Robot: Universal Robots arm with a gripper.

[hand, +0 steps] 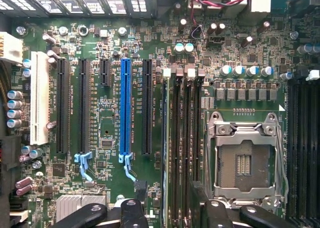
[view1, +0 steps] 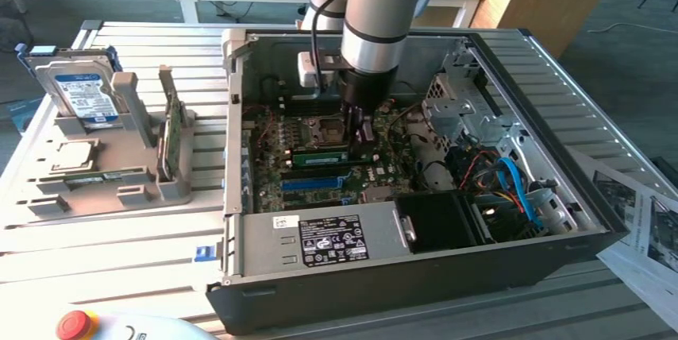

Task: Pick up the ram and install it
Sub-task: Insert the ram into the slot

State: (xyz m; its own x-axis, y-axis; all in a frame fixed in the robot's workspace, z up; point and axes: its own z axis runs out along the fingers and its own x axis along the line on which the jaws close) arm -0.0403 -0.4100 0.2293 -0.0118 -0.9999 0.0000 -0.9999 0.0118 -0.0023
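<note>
Though released and empty, tool (view1: 358, 140) just above ram (view1: 317, 157) on motherboard (view1: 278, 137).

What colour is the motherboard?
The motherboard is green; the wrist view shows it best.

Case (view1: 235, 157) open above motherboard (view1: 275, 153) — drive cage (view1: 461, 106), cables (view1: 512, 177) (blue ones) crowd exterior view's right.

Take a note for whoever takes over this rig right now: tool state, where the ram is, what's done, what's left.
Tool: open, holding nothing, low inside the open black computer case, over the black memory slots.
Ram: the long, thin green circuit-board stick stands in a slot beside the tool.
Done: picked up, placed, released.
Left: whether it is fully latched cannot be told.
</note>
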